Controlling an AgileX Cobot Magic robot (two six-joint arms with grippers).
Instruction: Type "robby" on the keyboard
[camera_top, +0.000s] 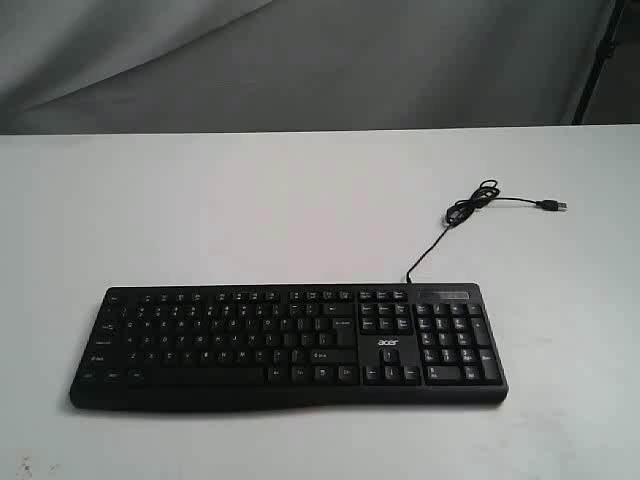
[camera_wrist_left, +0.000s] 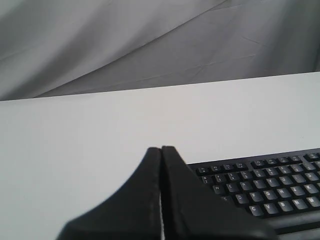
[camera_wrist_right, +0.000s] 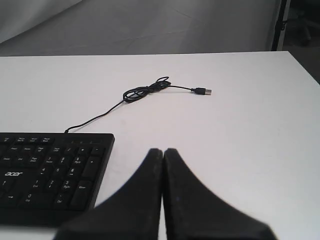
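Observation:
The black keyboard (camera_top: 290, 345) with a white acer logo lies flat near the front of the white table (camera_top: 250, 210). Neither arm shows in the exterior view. In the left wrist view my left gripper (camera_wrist_left: 161, 149) is shut with nothing in it, held above the table beside the keyboard's (camera_wrist_left: 260, 185) letter end. In the right wrist view my right gripper (camera_wrist_right: 163, 150) is shut and empty too, off the number-pad end of the keyboard (camera_wrist_right: 47, 175). Neither gripper touches a key.
The thin black cable (camera_top: 455, 215) runs from the keyboard's back edge, coils, and ends in a loose USB plug (camera_top: 551, 205) on the table (camera_wrist_right: 240, 125). Grey cloth (camera_top: 320, 60) hangs behind the table's far edge. A dark stand (camera_wrist_right: 280, 25) is at the back right.

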